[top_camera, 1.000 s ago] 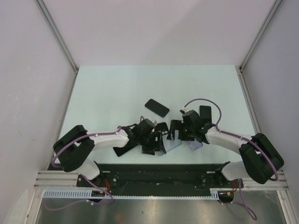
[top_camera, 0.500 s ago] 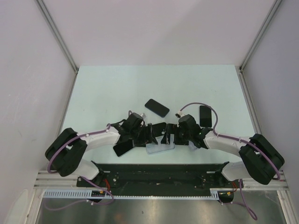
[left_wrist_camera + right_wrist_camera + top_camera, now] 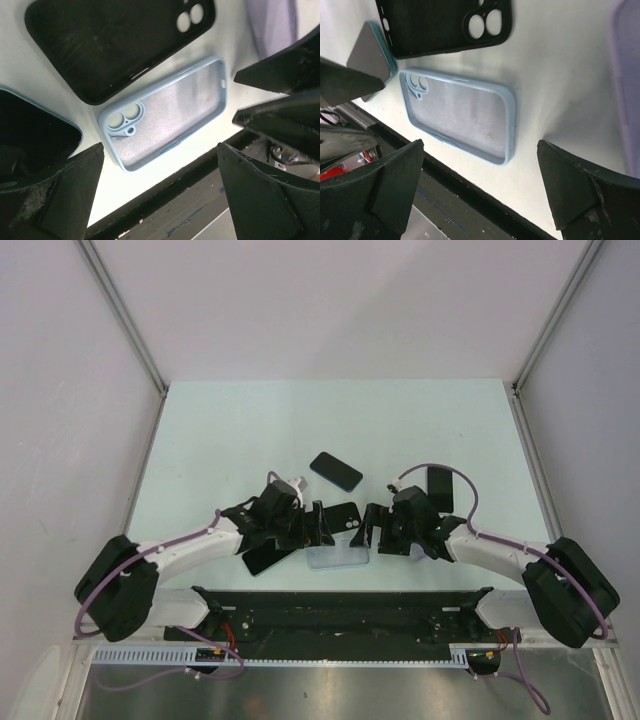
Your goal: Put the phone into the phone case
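Both hands are empty and spread wide: the left hand [image 3: 160, 150] and the right hand [image 3: 480, 145] hover low on either side of the light blue case [image 3: 170, 115], which lies flat on the bench [image 3: 230, 440] near its front edge, hollow side up, with nothing in it. A black case [image 3: 115, 45] lies just beyond it, and a lilac case [image 3: 626, 75] lies off to the right. The phone [image 3: 35, 132] that seems meant for this case is the dark one with a pale blue rim, lying under the left arm just beside the end of the case with the camera cutout. A second phone [image 3: 335, 471] and a third phone [image 3: 438, 487] lie farther back. The step in hand looks like fetching the phone, and the left hand is the nearer one. It should take the phone across its long edges, near the middle, so it hangs level. The camera corner should be matched to the cutout, one end tucked under the lip first, and the rest pressed down. The right hand can pin the case rim meanwhile, since a light, soft case will likely slide on the smooth bench.
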